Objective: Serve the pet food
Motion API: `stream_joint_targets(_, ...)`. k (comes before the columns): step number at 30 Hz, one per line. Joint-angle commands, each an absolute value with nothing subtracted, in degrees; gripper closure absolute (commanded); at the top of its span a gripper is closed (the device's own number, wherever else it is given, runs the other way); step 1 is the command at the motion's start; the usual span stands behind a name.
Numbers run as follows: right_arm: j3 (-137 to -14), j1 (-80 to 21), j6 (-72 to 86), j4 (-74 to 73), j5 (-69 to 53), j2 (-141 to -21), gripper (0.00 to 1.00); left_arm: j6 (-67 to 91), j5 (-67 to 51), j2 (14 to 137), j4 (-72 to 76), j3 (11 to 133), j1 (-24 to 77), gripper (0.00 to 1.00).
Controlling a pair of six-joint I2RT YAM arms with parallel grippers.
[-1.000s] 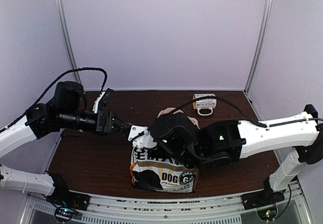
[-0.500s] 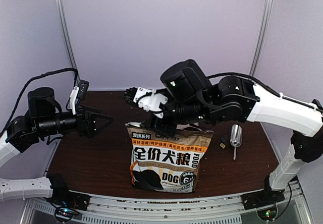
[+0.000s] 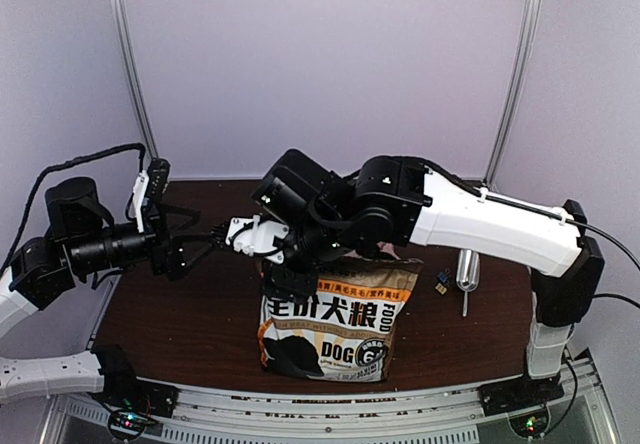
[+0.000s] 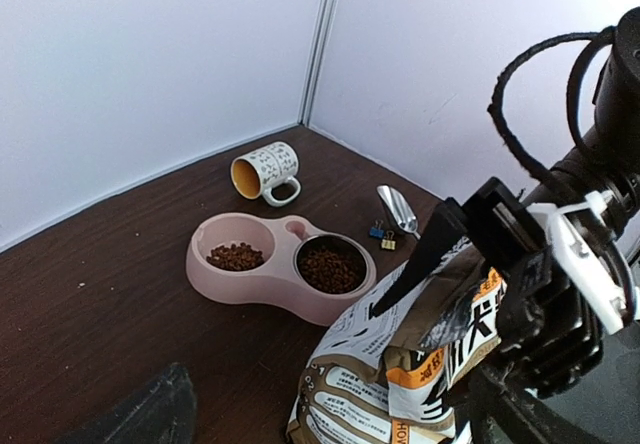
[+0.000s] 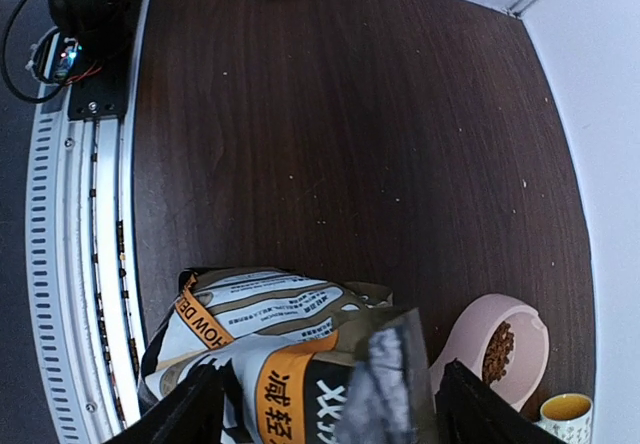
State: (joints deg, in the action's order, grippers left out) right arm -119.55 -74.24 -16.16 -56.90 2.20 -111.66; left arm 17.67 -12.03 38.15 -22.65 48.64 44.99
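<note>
Pet food (image 4: 237,256) lies as brown kibble in both cups of the pink double bowl (image 4: 270,289), and one cup shows in the right wrist view (image 5: 497,352). The upright "DOG" bag (image 3: 335,324) stands near the table's front edge. My right gripper (image 3: 275,264) hangs open over the bag's top left corner. Its fingers (image 5: 175,414) stand wide apart on either side of the folded bag top (image 5: 300,334). My left gripper (image 3: 195,244) is open, left of the bag and apart from it. From above, the bowl is hidden behind my right arm.
A patterned mug (image 4: 265,171) lies on its side behind the bowl. A metal scoop (image 3: 467,267) and small binder clips (image 3: 440,284) lie right of the bag. White walls close the back and sides.
My right gripper went from shut to open, rose above the bag, then came down at its top left corner. My left gripper drew back leftward from the bag.
</note>
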Motion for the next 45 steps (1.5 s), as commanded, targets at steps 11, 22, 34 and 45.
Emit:
stream_joint_targets(11,-119.5,-68.1,-10.2,-58.3,4.7,-109.5,1.0,11.8,-15.5,42.3,-2.8,39.3,44.9,0.05)
stream_joint_targets(22,-103.3,-61.1,-3.4,-40.7,-18.9,-95.4,1.0,12.3,-19.2,52.3,2.7,37.8,46.0,0.22)
stream_joint_targets(34,-101.5,-60.7,-4.4,-38.7,-32.2,-94.4,1.0,10.0,-24.2,58.8,7.5,41.9,46.5,0.09)
stream_joint_targets(45,-105.1,-60.9,-5.7,-43.4,-34.5,-96.1,1.0,4.7,-32.7,67.1,3.4,50.9,48.7,0.28)
